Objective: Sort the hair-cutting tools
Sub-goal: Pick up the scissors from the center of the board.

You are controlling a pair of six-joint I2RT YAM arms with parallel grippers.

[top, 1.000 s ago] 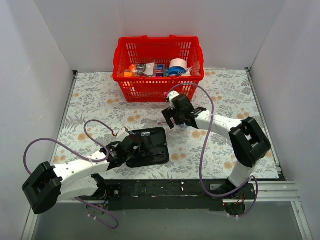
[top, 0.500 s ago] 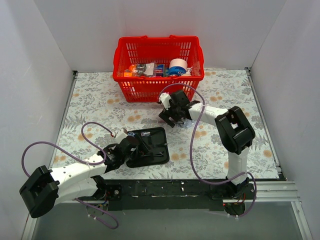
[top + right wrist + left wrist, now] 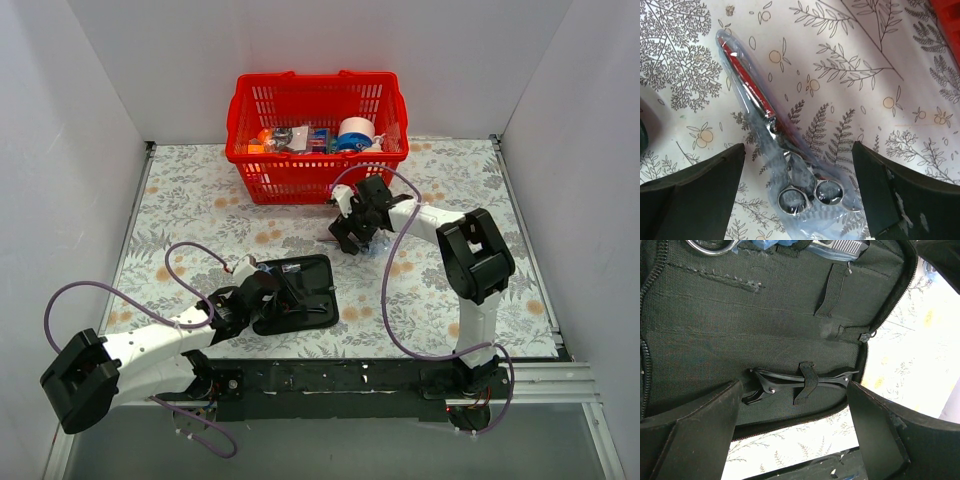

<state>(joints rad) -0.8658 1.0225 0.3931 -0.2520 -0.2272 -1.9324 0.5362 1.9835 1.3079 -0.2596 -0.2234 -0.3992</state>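
One pair of silver scissors (image 3: 792, 175) in a pale blue translucent sleeve lies on the floral cloth. My right gripper (image 3: 797, 200) is open, with a finger on each side of the scissors' finger loops and not touching them. In the top view it (image 3: 348, 238) is in front of the red basket. My left gripper (image 3: 790, 440) is open over the near edge of the open black pouch (image 3: 765, 325), also seen from above (image 3: 310, 305). Slim black clips (image 3: 800, 381) sit under an elastic strap inside the pouch. A second pair of silver scissors (image 3: 840, 246) shows at the pouch's far edge.
A red plastic basket (image 3: 315, 175) with tape and small items stands at the back centre. White walls close in the left, right and back sides. Purple cables loop off both arms above the floral tablecloth (image 3: 450, 170).
My right arm has folded back, its elbow moving away from the near right; its gripper swung slightly left, then returned over the scissors. My left gripper stays over the pouch.
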